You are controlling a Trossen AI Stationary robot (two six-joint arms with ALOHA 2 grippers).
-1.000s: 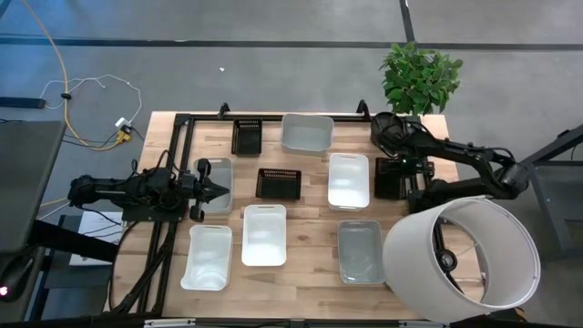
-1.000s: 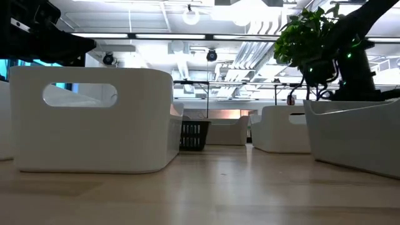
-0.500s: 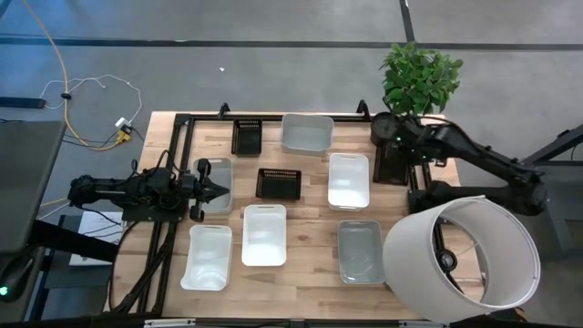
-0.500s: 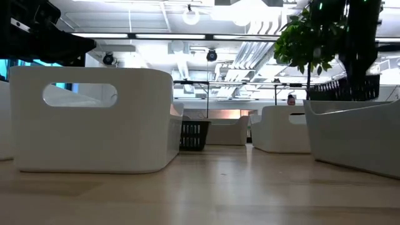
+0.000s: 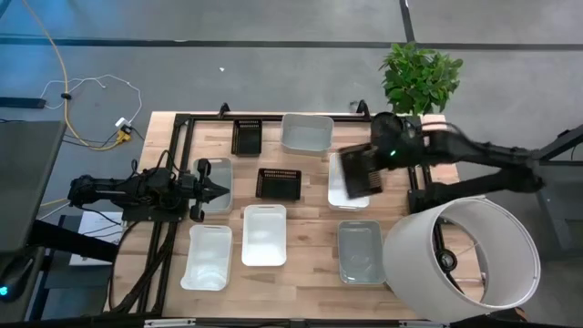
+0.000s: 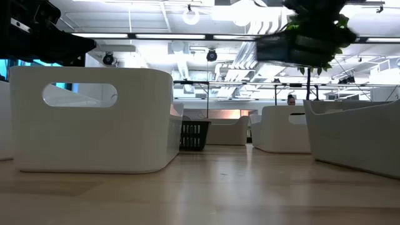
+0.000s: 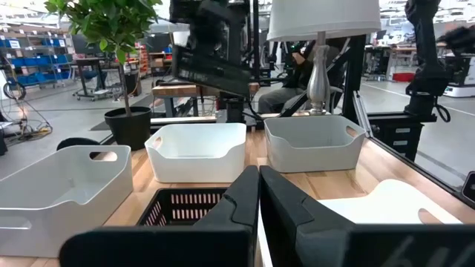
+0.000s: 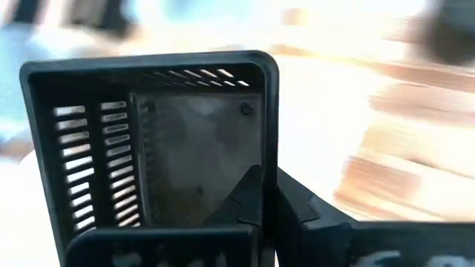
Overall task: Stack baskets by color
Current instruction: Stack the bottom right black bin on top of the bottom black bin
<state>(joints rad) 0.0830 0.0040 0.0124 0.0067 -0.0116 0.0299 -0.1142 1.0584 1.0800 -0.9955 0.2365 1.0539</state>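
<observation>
Pale wooden planks make up the table, which carries everything else and is framed at its far and left sides by a black metal rig. A big white lampshade sits upright on a lamp at the table's near right corner, and a green potted plant stands at the far right corner. Spread over the top are the baskets: a grey one at the far edge, three white ones nearer the front, one of them at the left and another partly covered from above by the carried basket; two translucent grey ones, one beside the lampshade and one under the left arm's tip; and two black mesh ones resting on the wood, one near the middle and one at the far edge. A third black mesh basket hangs in the air above the white basket right of centre, pinched by its rim in the right gripper, whose fingers are clamped together on the wall. The left gripper waits at the table's left side over the grey basket, its fingers pressed together and empty.
</observation>
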